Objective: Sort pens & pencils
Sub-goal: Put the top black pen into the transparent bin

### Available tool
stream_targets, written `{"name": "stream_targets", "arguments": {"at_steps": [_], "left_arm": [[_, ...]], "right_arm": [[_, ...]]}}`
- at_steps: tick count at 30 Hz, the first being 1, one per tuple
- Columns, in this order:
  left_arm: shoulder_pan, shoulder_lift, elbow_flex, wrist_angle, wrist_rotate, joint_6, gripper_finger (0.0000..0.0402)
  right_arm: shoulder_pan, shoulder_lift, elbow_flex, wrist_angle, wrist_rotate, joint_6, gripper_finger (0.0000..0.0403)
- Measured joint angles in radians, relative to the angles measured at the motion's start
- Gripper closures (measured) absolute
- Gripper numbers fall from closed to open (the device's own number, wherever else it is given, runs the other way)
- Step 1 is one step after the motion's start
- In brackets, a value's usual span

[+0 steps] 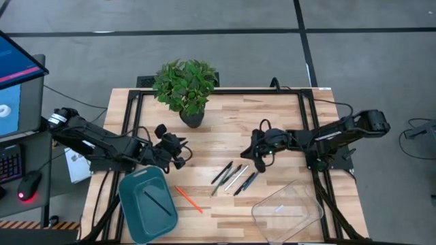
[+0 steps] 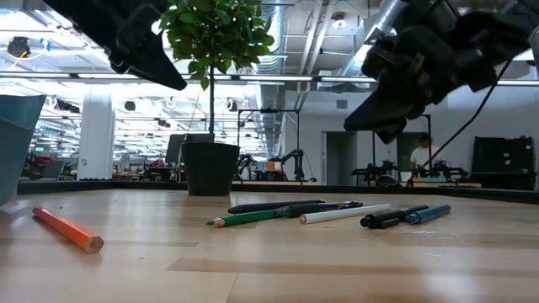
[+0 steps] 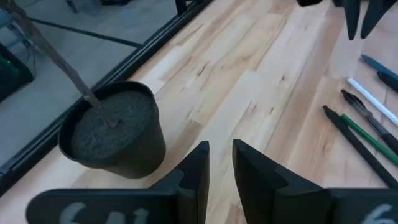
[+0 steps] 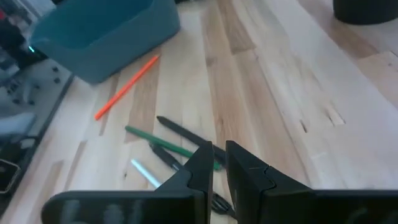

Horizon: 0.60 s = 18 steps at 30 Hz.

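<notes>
Several pens & pencils (image 1: 231,178) lie flat on the wooden table in a loose cluster (image 2: 328,210), among them a green pencil (image 4: 168,144) and a whitish one (image 4: 143,171). An orange pencil (image 1: 189,199) lies apart, beside the teal tray (image 1: 146,203). The tray holds one black pen (image 1: 158,202). My right gripper (image 1: 259,163) hangs by the cluster's far end (image 4: 219,149), slightly open and empty. My left gripper (image 1: 182,152) hovers near the plant pot (image 3: 112,134), slightly open and empty (image 3: 221,152). Both are clear of the table in the low view.
A potted plant (image 1: 186,88) stands at the table's far middle. A clear plastic container (image 1: 287,211) sits at the near right. The black frame rails (image 1: 204,92) run along the table's far and side edges. Bare wood lies between the two grippers.
</notes>
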Motion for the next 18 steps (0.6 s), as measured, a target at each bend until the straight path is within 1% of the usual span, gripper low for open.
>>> {"name": "stream_targets", "arguments": {"at_steps": [3,5,7,10,13,15,18], "left_arm": [[0.0,0.0,0.0,0.001,0.0,-0.007,0.0339],[0.0,0.0,0.0,0.001,0.002,-0.008,0.0339],[0.0,0.0,0.0,0.001,0.021,-0.008,0.0339],[-0.002,0.0,0.0,0.0,0.053,0.007,0.0339],[-0.004,0.0,0.0,0.0,0.051,0.011,0.0339],[-0.004,0.002,0.0,-0.002,0.049,0.012,0.0339],[-0.003,0.002,0.0,-0.004,0.05,0.013,0.0339]], "right_arm": [[0.019,0.0,0.06,-0.092,0.037,-0.036,0.0337],[0.024,0.0,0.087,-0.121,0.051,-0.064,0.0337],[0.023,0.0,0.099,-0.147,0.087,-0.084,0.0337],[0.023,0.013,0.1,-0.139,0.131,-0.096,0.0337],[0.023,0.042,0.099,-0.113,0.145,-0.096,0.0337],[0.023,0.082,0.102,-0.076,0.145,-0.096,0.0337],[0.023,0.147,0.111,-0.067,0.144,-0.104,0.0337]]}}
